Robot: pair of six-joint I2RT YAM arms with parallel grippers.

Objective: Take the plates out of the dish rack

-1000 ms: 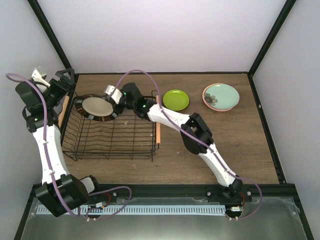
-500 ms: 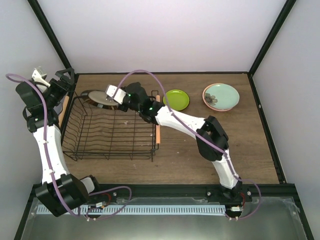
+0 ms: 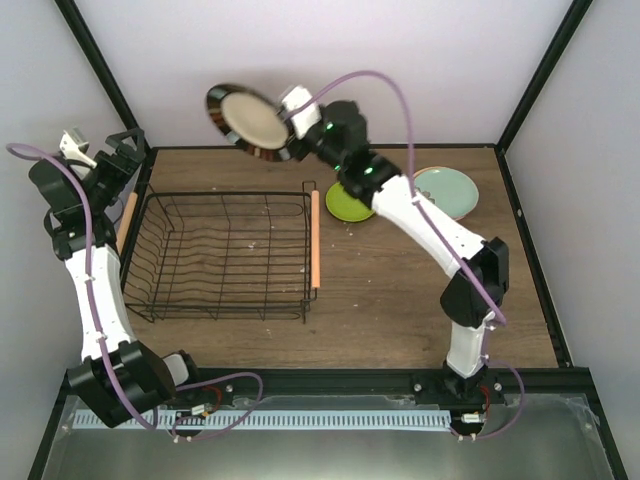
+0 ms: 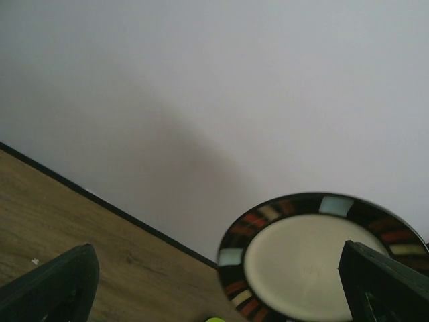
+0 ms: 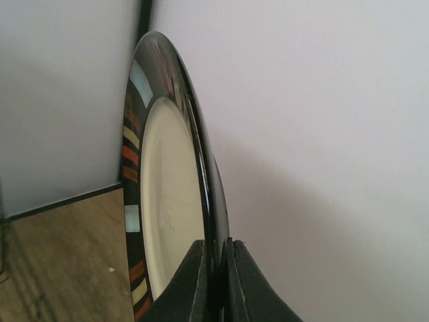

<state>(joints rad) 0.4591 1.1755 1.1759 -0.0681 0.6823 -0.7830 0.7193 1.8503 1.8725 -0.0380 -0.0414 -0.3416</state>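
Aloft, dark-rimmed plate (image 3: pixel 250 118) clamped in right gripper (image 3: pixel 287 128), dish rack (image 3: pixel 225 256) seen well below it, left gripper (image 3: pixel 133 152) held with fingers apart.

Bright, even light; soft shadows; wrist views soft-focused.

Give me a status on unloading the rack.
Done: the lime green plate and mint plate lie on the table, and the dish rack looks empty. In hand: the right gripper is shut on the dark-rimmed plate, held in the air beyond the rack. Left: setting that plate down.
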